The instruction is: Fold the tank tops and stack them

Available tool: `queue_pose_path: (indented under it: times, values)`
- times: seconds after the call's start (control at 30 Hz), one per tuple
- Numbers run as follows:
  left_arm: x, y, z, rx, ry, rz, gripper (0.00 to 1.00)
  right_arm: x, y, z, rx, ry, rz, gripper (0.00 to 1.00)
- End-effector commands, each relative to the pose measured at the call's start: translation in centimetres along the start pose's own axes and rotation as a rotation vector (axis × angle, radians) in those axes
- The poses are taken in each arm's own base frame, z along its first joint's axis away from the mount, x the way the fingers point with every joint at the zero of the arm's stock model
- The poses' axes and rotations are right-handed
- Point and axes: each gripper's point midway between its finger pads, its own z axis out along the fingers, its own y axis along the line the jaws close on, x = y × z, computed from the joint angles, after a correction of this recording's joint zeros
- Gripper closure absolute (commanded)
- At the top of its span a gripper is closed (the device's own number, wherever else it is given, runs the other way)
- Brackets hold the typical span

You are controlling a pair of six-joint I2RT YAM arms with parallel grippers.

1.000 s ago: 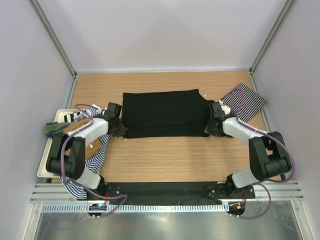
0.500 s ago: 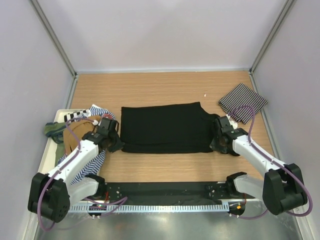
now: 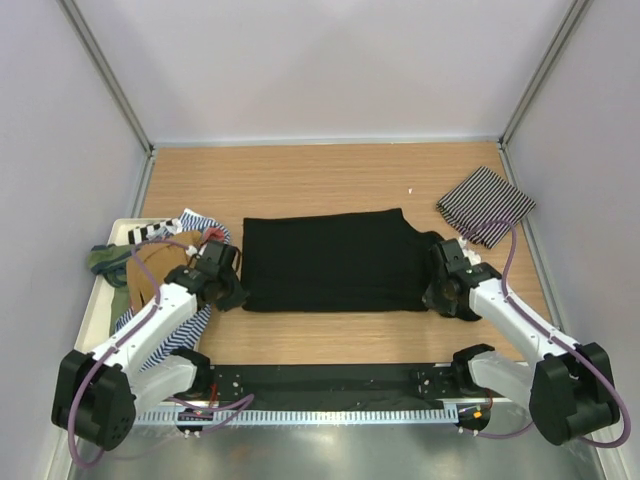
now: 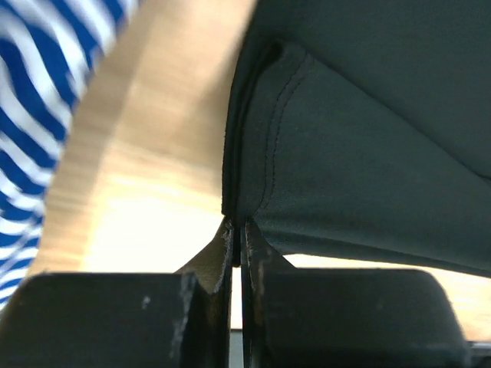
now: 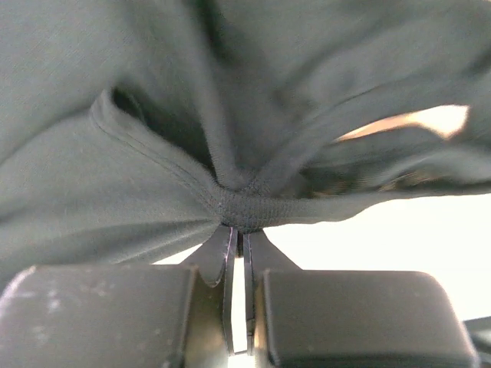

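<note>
The black top (image 3: pixel 330 260) lies flat in the middle of the desk (image 3: pixel 320 180), as a wide rectangle with its long side running from 9 to 3 o'clock. The left end effector (image 3: pixel 228 290) is at the 9 o'clock end of the top, near its near corner. In the left wrist view its fingers are pressed almost together on a thin stitched edge of the black cloth, so it holds the black top. The right end effector (image 3: pixel 437 293) is at the 3 o'clock end, also near the near corner. In the right wrist view its fingers are closed on a bunched hem of the same cloth, which gathers into folds just above the fingertips.

The black-and-white striped top (image 3: pixel 486 205) lies folded at 2 o'clock from the black top, apart from it and close to the right edge of the desk. At 9 o'clock there is a white tray (image 3: pixel 88 320) with a loose pile of cloth: a green top (image 3: pixel 100 258) at the far left, a tan top (image 3: pixel 140 272) beside it, and a blue-and-white striped top (image 3: pixel 188 322) that lies partly under the left arm.
</note>
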Motion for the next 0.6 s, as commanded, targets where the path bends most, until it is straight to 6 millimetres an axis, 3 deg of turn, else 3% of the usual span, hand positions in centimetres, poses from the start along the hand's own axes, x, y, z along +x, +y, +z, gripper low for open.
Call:
queue_pose_path:
  times: [0.0, 0.13, 0.2, 0.23, 0.27, 0.33, 0.4, 0.57]
  values:
    - [2.1, 0.9, 0.7, -0.031, 0.039, -0.026, 1.0, 1.4, -0.8, 0.1, 0.012, 0.032, 0.044, 0.93]
    - [2.8, 2.2, 0.9, -0.052, 0.018, -0.061, 0.98, 0.9, -1.7, -0.5, 0.057, 0.002, 0.037, 0.84]
    - [2.8, 2.6, 0.8, -0.055, -0.004, -0.089, 0.88, 0.5, -1.8, -0.7, 0.063, -0.012, 0.03, 0.66]
    - [2.7, 3.0, 0.7, -0.074, -0.015, -0.097, 0.84, 0.6, -1.6, -0.8, 0.054, -0.008, 0.028, 0.65]
    - [2.8, 3.2, 0.6, -0.074, -0.02, -0.102, 0.74, 0.6, -1.6, -0.8, 0.051, -0.007, 0.03, 0.65]
    - [2.7, 3.0, 0.4, -0.06, -0.027, -0.116, 0.67, 0.1, -1.7, -1.0, 0.057, -0.027, 0.033, 0.64]
    - [2.2, 2.6, -0.2, -0.038, -0.054, -0.123, 0.59, -0.5, -1.3, -1.4, 0.045, -0.05, 0.039, 0.57]
    - [1.0, 1.9, -1.7, -0.026, -0.102, -0.114, 0.52, -2.0, -0.3, -2.1, 0.02, -0.097, 0.056, 0.55]
